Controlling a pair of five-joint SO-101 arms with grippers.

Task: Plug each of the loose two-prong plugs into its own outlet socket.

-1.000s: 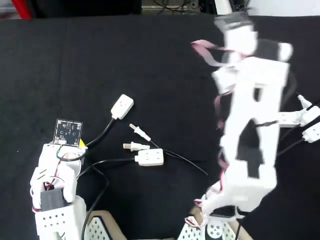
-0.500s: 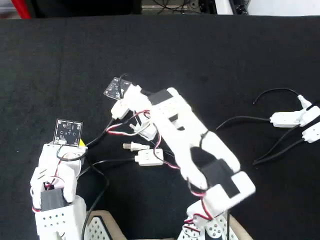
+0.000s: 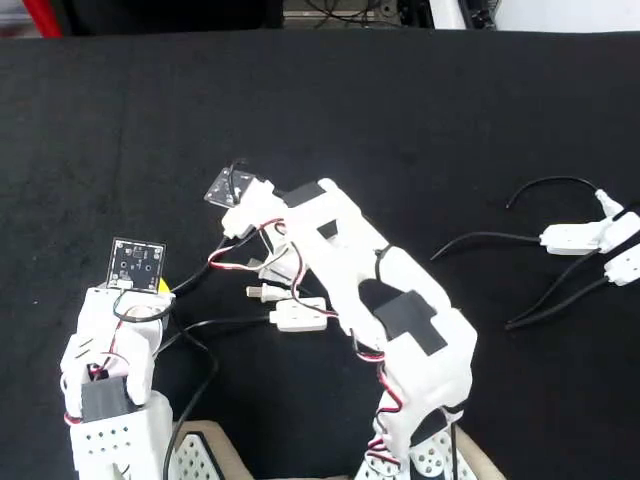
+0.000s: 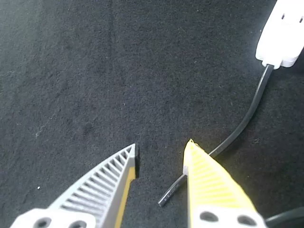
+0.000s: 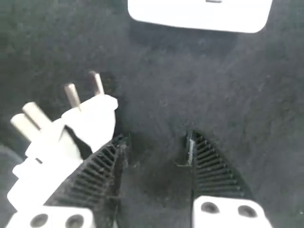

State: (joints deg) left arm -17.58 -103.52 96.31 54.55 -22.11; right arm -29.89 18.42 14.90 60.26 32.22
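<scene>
Two loose white two-prong plugs (image 5: 92, 116) (image 5: 42, 137) lie side by side just beside one black finger (image 5: 102, 171) of my right gripper (image 5: 156, 140), which is open over bare cloth. A white outlet socket (image 5: 199, 12) lies beyond its fingertips. In the high view the right arm (image 3: 340, 260) stretches over the plugs; one plug (image 3: 265, 293) shows beside a second socket (image 3: 298, 316). My left gripper (image 4: 161, 149) is open and low over the cloth, a black cord (image 4: 247, 118) running past its yellow finger (image 4: 209, 185) to a socket (image 4: 282, 33).
The black cloth table (image 3: 420, 110) has free room at the back and centre right. At the right edge lie white plug and socket pairs (image 3: 575, 237) (image 3: 625, 265) with looping black cords (image 3: 545, 185). The left arm (image 3: 110, 345) sits at the front left corner.
The right arm has swung from upright on the right side down and across to the plugs left of centre. The left arm has not moved.
</scene>
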